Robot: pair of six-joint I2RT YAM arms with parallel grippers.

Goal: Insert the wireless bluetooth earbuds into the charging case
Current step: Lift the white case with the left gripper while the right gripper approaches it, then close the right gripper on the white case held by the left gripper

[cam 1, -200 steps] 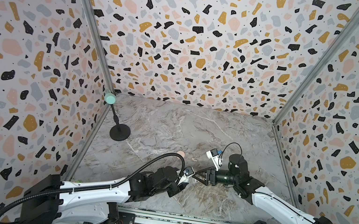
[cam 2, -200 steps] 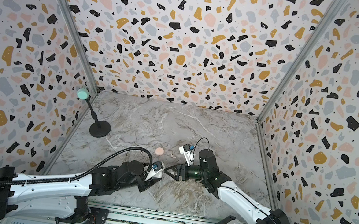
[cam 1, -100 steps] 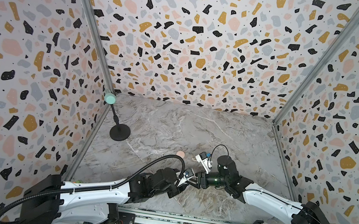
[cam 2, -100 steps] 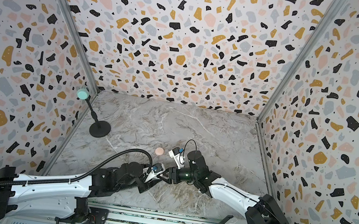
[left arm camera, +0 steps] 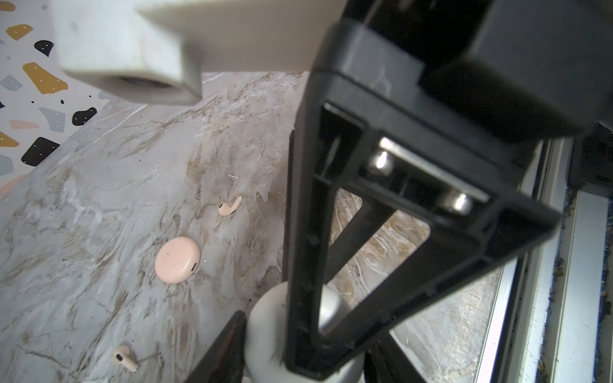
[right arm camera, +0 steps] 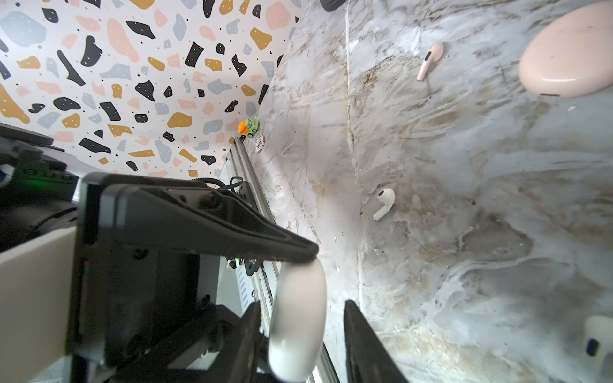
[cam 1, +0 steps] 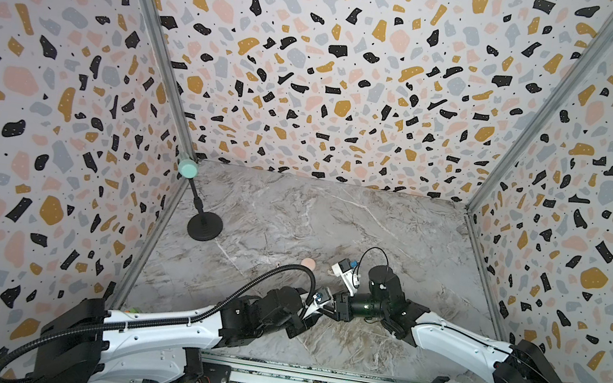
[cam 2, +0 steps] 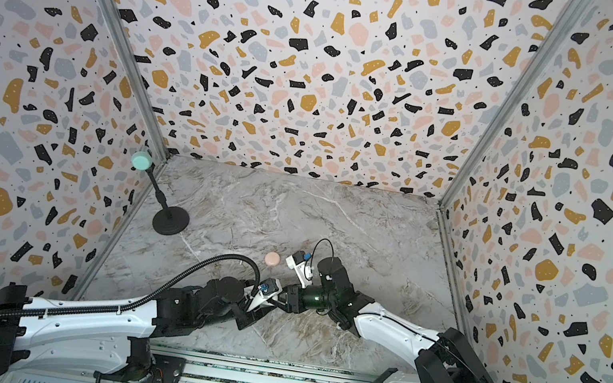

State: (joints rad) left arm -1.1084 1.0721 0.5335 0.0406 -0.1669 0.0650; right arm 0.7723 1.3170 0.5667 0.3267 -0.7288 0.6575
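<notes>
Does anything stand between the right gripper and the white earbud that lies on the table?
No. The white charging case sits between the right gripper's own fingers, so the jaws are occupied. The marble tabletop from there to the white earbud looks bare.

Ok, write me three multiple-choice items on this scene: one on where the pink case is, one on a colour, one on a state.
1. The pink case lies:
A. between the jaws
B. on the marble table, clear of both arms
C. inside a bowl

2. The gripped case, between the jaws, is:
A. white
B. pink
C. black

3. The pink case is:
A. open, lid up
B. in two pieces
C. shut

Answers:
1 B: it rests on bare marble in both top views.
2 A: its shell shows white in both wrist views.
3 C: its lid sits flush, with no gap.
</notes>
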